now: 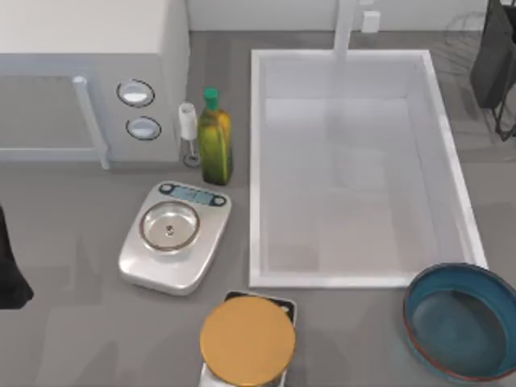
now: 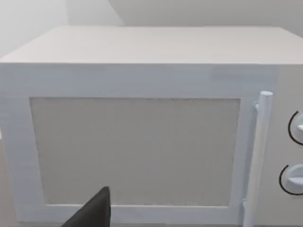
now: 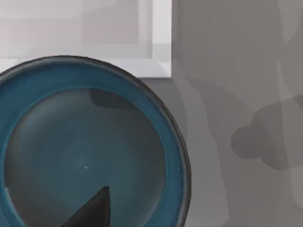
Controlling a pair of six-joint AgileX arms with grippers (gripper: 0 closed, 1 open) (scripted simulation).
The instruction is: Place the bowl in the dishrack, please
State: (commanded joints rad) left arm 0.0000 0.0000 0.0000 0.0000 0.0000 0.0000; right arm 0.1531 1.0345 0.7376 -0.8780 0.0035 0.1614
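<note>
at the table's near right corner, just beside the sink (image 1: 355,278), our bowl (image 1: 461,321) sits upright. our right gripper (image 3: 92,210) hangs over it and the left gripper (image 2: 92,213) faces the microwave (image 2: 142,142); whether either is open we cannot tell. the dishrack (image 1: 493,60) stands far right.

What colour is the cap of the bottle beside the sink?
Green. The cap sits on the yellow-green bottle, seen best in the top view.
</note>
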